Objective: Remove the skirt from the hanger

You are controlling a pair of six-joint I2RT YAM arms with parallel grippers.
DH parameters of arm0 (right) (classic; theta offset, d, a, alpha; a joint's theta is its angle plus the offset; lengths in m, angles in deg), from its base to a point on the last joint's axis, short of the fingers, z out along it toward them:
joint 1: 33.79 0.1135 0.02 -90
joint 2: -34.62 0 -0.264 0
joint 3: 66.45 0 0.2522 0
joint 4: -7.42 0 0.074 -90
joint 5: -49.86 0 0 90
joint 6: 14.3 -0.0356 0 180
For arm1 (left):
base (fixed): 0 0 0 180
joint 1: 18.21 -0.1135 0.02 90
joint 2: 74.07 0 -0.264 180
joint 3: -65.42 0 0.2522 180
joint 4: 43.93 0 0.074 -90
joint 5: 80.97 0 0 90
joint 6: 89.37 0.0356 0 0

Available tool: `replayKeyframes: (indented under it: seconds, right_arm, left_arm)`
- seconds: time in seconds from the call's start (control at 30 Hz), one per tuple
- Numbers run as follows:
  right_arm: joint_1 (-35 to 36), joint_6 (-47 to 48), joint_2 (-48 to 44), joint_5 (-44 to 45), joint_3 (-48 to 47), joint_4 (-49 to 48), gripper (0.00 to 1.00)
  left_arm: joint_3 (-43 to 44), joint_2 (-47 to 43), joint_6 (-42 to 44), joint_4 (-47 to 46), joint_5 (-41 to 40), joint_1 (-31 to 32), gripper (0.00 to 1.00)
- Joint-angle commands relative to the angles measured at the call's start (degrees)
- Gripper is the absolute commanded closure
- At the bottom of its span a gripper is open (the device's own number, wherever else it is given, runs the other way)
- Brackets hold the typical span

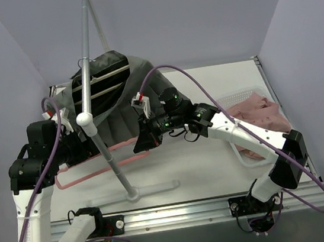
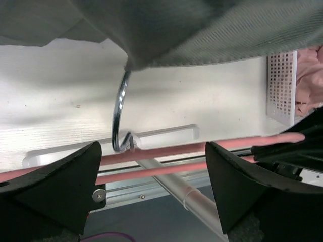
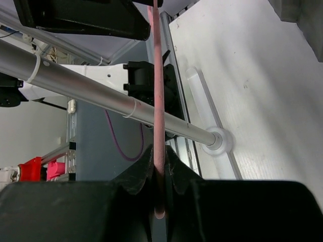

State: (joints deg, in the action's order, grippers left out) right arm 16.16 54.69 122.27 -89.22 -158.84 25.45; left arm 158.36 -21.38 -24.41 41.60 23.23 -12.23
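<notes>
- My left pincer (image 2: 153, 154) stands spread wide toward the left end of the pink hanger (image 2: 171, 151). The hanger's two bars run between the fingers, not gripped.
- On the far side of the hanger, the grey skirt (image 1: 146, 93) hangs under the stand's top bar. The hanger's metal hook (image 2: 118, 111) rises to its edge.
- At the hanger's right end, my right pincer (image 3: 159, 156) is pressed together on one pink bar.
- I judge this the separating step, with the hanger held and the skirt not yet clearly free. The next move calls for drawing the hanger away from the cloth without snagging the hook.
- Only the left wrist view shows the hook meeting the cloth. Only the right wrist view shows the pinch up close. The top view shows the basket (image 1: 236, 94) of pink cloth (image 1: 260, 114) well to the right of the hanger on the bench (image 1: 215, 162).
</notes>
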Motion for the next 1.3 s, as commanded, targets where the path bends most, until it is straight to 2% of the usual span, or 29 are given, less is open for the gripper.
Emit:
replayKeyframes:
  seconds: [0.0, 0.4, 0.73, 0.97, 1.17, 1.27]
  right_arm:
    - [0.4, 1.9, -3.1, 1.3, -1.8, -0.3, 1.0]
    - [-0.2, 6.2, -4.4, 5.7, -6.5, 5.8, 1.0]
    - [-0.7, 11.5, -3.3, 6.9, -14.3, 11.4, 1.0]
    - [-1.3, 17.1, 0.3, 7.9, -23.7, 17.6, 1.0]
    - [-1.7, 22.6, 5.2, 7.6, -38.2, 26.9, 1.0]
    - [-1.7, 21.6, 5.7, 6.7, -42.0, 26.5, 1.0]
  left_arm:
    - [-0.3, -1.7, -1.8, -1.6, 0.8, 0.3, 0.06]
    - [6.5, -5.1, -6.2, -0.5, -4.8, 0.3, 0.06]
    - [12.2, -6.1, -16.5, -1.4, -17.0, 0.2, 0.06]
    - [12.4, -5.4, -20.1, -2.3, -17.5, 0.2, 0.06]
    - [13.4, -5.3, -22.5, 0.5, -20.3, 0.2, 0.06]
    - [13.8, -5.0, -22.6, 1.4, -20.0, 0.2, 0.06]
